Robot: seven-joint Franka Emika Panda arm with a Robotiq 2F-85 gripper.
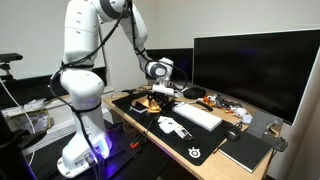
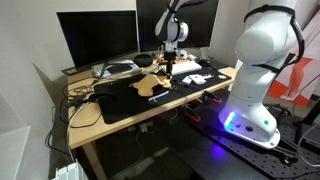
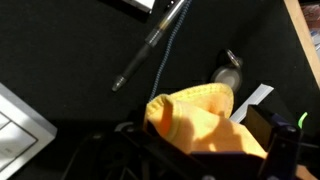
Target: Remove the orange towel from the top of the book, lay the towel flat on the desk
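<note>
The orange towel (image 3: 195,112) is bunched up between my gripper's (image 3: 205,152) fingers in the wrist view, on the black desk mat (image 3: 70,60). In both exterior views the gripper (image 1: 160,88) (image 2: 168,66) hangs over the middle of the desk. The towel (image 1: 149,101) (image 2: 152,86) lies beneath it on the mat. A flat dark book (image 1: 246,151) lies at the desk's corner, away from the towel. I cannot tell whether another book lies under the towel.
A pen (image 3: 150,48) and a thin cable lie on the mat ahead of the gripper. A white keyboard (image 1: 198,116), white objects (image 1: 172,126), a mouse (image 1: 232,131) and large monitors (image 1: 250,68) (image 2: 98,38) crowd the desk.
</note>
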